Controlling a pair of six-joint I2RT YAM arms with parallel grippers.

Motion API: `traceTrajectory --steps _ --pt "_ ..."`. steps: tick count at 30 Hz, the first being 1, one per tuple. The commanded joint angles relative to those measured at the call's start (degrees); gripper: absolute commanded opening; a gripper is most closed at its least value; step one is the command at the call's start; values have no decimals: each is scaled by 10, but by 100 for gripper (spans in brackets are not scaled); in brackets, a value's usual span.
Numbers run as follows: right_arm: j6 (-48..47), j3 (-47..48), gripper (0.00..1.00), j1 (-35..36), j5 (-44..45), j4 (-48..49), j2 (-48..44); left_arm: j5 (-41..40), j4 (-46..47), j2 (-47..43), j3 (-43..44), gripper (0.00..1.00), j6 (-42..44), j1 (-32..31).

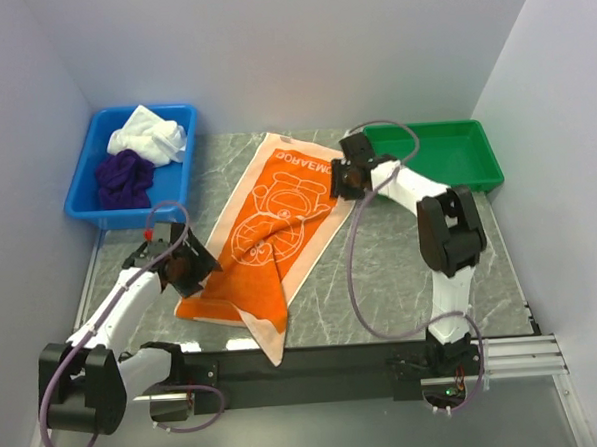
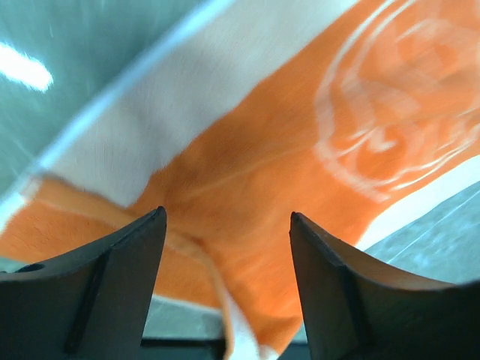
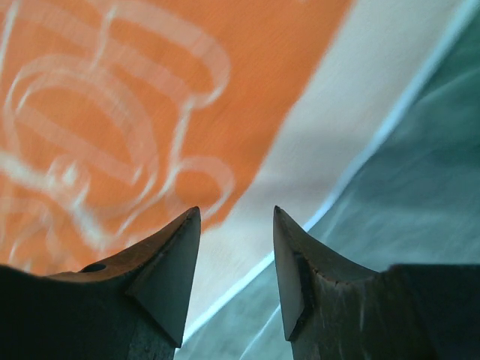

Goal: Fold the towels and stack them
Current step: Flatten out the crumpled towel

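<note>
Black rail [image 1: 316,368] at the near edge carries both arm bases, and beyond it lies a grey-green marbled table [image 1: 411,268] closed in by plain pale walls. On the table the orange towel [image 1: 279,225] is spread mostly flat. Its long axis runs diagonally from the far end, where white lettering sits close to the green tray [image 1: 445,151], down to a rumpled near-left end. There a flap is turned over, and one pointed corner reaches the rail. The left gripper [image 1: 186,274] sits at that near-left edge with its jaws wide apart and nothing between them. The right gripper [image 1: 344,176] is at the towel's far right edge, its jaws parted more narrowly and also holding nothing. Only the overhead view shows the blue bin [image 1: 82,195] at the far left, with the white towel [image 1: 149,139] bunched behind the dark purple towel [image 1: 124,178]. The wrist views, both blurred, show the cloth close up: the left one a broad white border band beside orange with white line print, the right one the white border with a thin pale edge line, and bare table beyond it.
</note>
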Motion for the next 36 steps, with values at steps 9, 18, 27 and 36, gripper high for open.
traceTrajectory --steps 9,18,27,36 --pt "12 -144 49 180 -4 28 -105 -54 21 86 148 69 85 -1" --pt "-28 -122 46 201 45 -28 -40 -39 51 183 180 67 100 -8" --pt "-28 -161 45 110 85 -70 -37 -21 54 291 273 65 95 -29" --pt "-41 -177 44 28 110 -56 -114 -8 55 376 360 63 76 -84"
